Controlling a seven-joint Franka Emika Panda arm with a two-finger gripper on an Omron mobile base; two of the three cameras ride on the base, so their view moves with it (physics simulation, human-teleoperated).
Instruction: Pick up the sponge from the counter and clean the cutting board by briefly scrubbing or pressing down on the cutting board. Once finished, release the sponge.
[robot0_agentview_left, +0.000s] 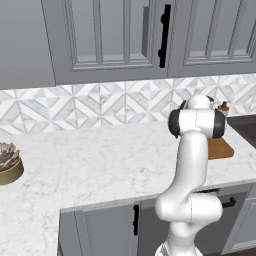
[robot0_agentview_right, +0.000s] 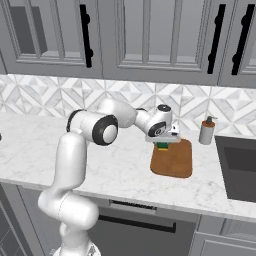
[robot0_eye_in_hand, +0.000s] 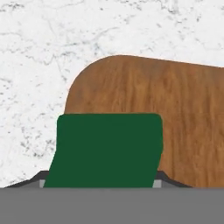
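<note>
My gripper is shut on the sponge, a small dark green block with a yellow layer beneath. It holds the sponge over the far left corner of the orange-brown cutting board, which lies flat on the white marble counter. In the hand view the sponge's green top sits between the dark fingertips, with the cutting board and the counter beyond it. Whether the sponge touches the board I cannot tell. In the left base view the arm hides most of the cutting board.
A soap dispenser stands behind the board by the tile backsplash. A dark sink lies to the right of the board. A potted succulent sits far left on the counter. Upper cabinets hang overhead.
</note>
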